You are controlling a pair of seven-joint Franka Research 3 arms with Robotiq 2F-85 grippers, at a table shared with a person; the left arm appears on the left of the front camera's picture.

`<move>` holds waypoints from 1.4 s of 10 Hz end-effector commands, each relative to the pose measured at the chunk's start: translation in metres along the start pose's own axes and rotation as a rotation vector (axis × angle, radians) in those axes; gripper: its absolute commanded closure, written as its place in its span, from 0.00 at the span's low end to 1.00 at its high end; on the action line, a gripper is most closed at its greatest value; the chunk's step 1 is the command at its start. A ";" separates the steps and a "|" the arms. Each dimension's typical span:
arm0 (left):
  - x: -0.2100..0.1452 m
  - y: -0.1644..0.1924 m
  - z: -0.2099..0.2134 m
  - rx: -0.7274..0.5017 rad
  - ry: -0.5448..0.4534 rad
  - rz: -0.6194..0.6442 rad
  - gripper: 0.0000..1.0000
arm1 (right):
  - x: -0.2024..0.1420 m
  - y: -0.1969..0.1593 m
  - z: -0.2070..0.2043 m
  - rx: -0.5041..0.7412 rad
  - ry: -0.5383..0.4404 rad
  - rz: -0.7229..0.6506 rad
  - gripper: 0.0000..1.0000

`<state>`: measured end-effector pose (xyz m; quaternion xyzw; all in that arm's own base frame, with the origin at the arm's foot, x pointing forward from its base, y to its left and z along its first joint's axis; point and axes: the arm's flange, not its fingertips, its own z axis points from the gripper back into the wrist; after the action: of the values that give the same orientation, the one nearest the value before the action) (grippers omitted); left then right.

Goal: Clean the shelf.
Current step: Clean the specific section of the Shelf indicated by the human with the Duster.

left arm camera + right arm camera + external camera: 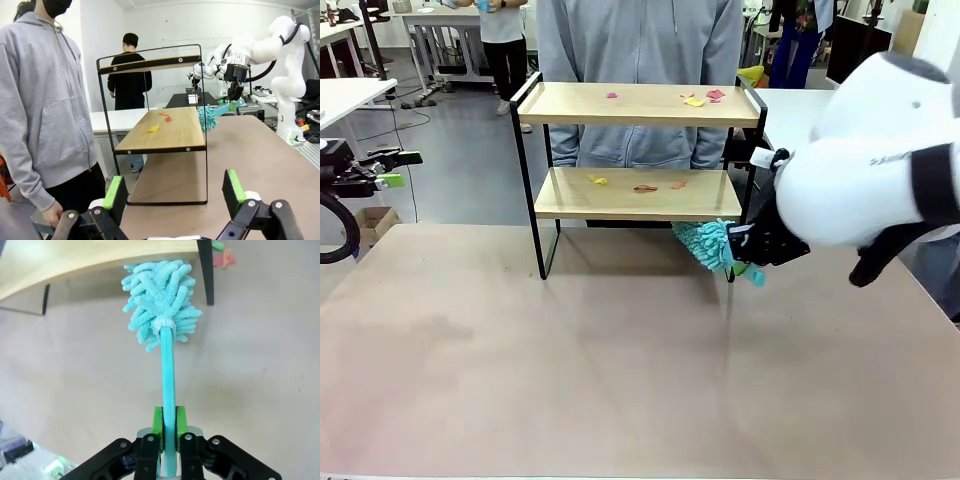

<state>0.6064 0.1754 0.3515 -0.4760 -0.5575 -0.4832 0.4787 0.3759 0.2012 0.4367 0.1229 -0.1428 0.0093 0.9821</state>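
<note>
Tan table: our right gripper clamps the duster mid-frame, left gripper gapes; we should lift its head onto the shelf.

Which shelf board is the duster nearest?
The lower board: the teal duster sits at its right front corner; the upper board is well above.

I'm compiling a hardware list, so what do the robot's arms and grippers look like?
The right arm is glossy white and rounded, with a black band. The left gripper and right gripper are black linkages with green pads. A black cable loops beside the left one.
</note>
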 end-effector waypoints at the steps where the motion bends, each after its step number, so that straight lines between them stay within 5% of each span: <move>1: 0.004 -0.002 0.000 0.001 -0.002 -0.006 0.00 | -0.008 -0.023 0.027 0.038 0.083 0.098 0.87; 9: 0.004 -0.002 0.000 0.001 -0.002 -0.006 0.00 | -0.044 -0.049 0.124 0.219 0.380 0.705 0.87; 14: 0.004 -0.002 0.000 0.001 -0.002 -0.006 0.00 | -0.087 -0.071 0.151 0.189 0.461 0.884 0.87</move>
<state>0.6065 0.1753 0.3516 -0.4760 -0.5575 -0.4833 0.4786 0.2523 0.1123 0.5384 0.1406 0.0465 0.4477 0.8818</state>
